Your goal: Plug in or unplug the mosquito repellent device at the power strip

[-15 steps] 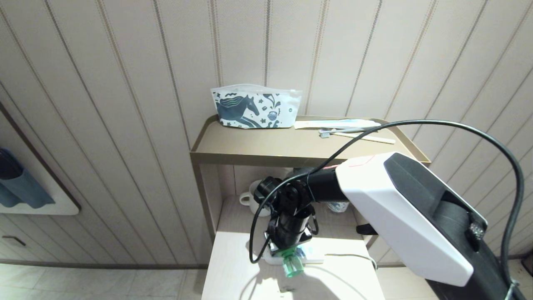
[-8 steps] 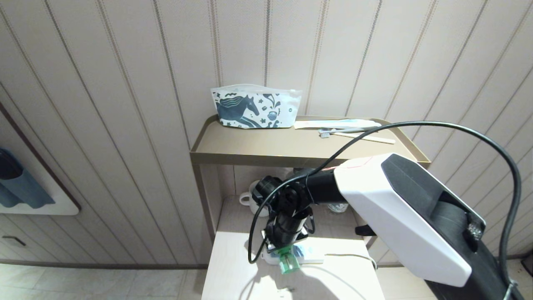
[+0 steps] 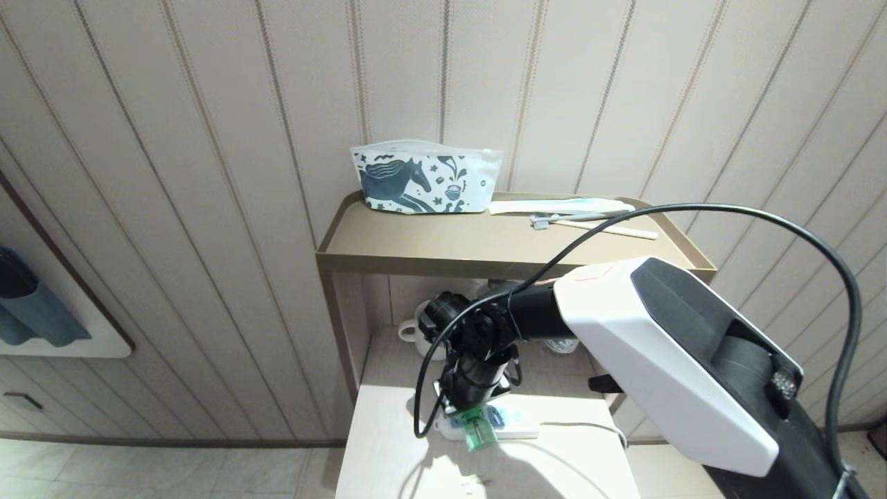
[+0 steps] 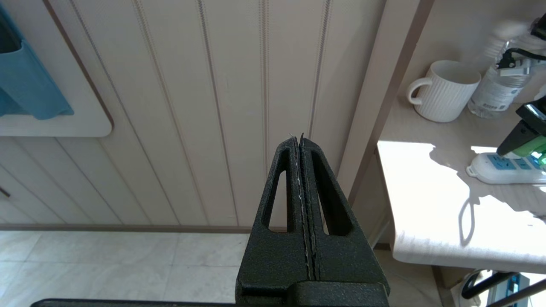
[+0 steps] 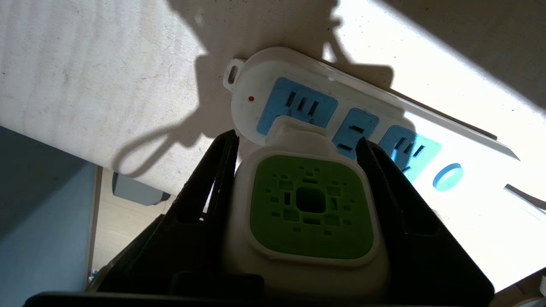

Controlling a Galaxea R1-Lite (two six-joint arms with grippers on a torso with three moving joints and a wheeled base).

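Resting against the first blue socket face at the hanging-loop end of the power strip [image 5: 367, 123], the mosquito repellent device [image 5: 309, 204] is clamped at its white-and-green head between the two black fingers [image 5: 204, 200] of the right gripper [image 3: 470, 414], whose jaws press on either side of the head; whether the plug is fully seated cannot be told. In the head view the green bottle of the device points toward six o'clock, out past the strip's near long side. The strip lies flat on the pale lower shelf [image 3: 388, 457] of a small stand, close to the shelf's front half, with its white cord [image 3: 589, 426] trailing off toward three o'clock. Sunlight covers that front part, and the arm's shadow falls across it. Toward twelve o'clock from the strip, deeper under the upper tray [image 3: 485, 263], stand a white ribbed mug [image 4: 443, 91] and a clear water bottle [image 4: 495, 91]. On the tray lie a horse-printed pouch [image 3: 424, 177] and a toothbrush [image 3: 589, 225]. Striped wall panels rise behind, and a tiled floor [image 4: 106, 264] lies at eight o'clock. The right arm [image 3: 658, 360] reaches in from four o'clock, wrist bent downward. The left gripper [image 4: 300, 204], fingers pressed together, hangs beside the stand's left edge.
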